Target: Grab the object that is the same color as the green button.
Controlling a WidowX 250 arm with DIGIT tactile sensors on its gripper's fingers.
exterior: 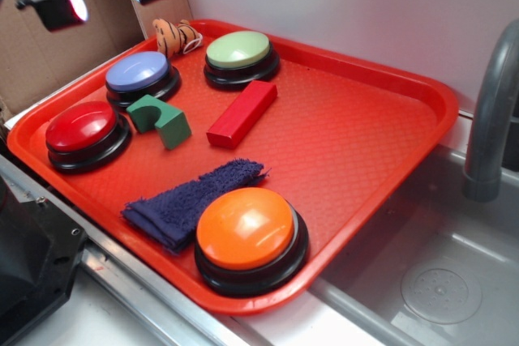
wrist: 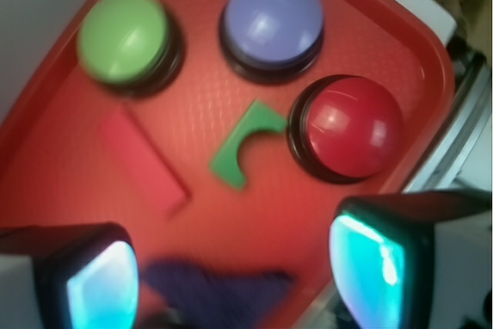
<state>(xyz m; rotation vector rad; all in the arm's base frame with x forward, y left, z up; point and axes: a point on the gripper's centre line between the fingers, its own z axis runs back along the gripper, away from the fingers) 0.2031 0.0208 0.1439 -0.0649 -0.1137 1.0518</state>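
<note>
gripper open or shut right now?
Open. In the wrist view the gripper has its fingers spread wide apart with nothing between them, above the tray.

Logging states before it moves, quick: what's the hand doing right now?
Hand: open, holding nothing, above the tray, short of the green block.

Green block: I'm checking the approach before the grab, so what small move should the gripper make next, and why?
Probably move forward over the tray to centre on the green block, then descend. In the wrist view the gripper is open and high, with nothing between its fingers, and the block lies ahead of them, close beside the red button. Centring first should keep the fingers off that button.
</note>
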